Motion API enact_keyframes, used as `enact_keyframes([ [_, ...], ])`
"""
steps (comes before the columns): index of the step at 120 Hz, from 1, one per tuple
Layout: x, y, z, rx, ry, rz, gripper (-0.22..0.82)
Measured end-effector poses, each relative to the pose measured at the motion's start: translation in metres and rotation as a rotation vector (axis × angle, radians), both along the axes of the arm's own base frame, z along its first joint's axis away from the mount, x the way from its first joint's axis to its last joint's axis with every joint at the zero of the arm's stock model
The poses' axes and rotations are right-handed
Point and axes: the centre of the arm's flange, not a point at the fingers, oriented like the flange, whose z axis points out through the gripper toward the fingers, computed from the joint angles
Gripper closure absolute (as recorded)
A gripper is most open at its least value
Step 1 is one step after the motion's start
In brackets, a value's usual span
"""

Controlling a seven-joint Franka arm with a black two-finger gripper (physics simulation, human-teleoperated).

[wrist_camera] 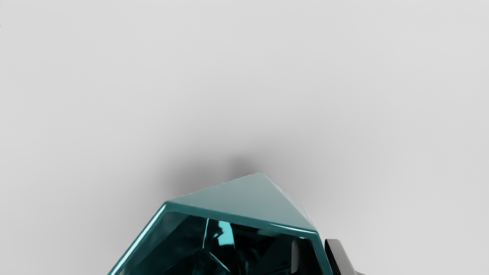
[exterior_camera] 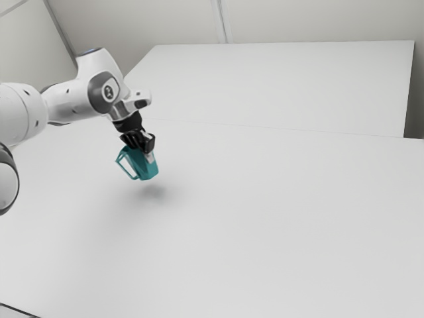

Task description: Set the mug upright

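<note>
White surface (exterior_camera: 278, 225) below — the jaws, nearly closed, pinch the tilted teal mug (exterior_camera: 140, 165) aloft by its wall.

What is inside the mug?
One gripper finger sits inside the teal mug, along one side. Faceted inner walls show beside it; what the finger covers and the dark depths hold cannot be made out.

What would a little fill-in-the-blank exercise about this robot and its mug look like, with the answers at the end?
1. In the exterior view, the handle of the mug is toward that view's ____.
2. One finger of the end effector is inside the mug, the other ____ it.
3. The mug is not touching the table but held ____ it.

Missing words: left; outside; above
</note>
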Motion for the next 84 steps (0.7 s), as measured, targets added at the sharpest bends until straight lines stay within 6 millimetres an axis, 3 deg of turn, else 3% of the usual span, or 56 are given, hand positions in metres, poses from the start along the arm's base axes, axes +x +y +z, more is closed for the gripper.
enact_keyframes([
  [21,0.006,-0.012,-0.015,0.022,0.008,0.029,0.78],
  [84,0.013,-0.017,-0.043,0.074,0.034,0.108,0.78],
])
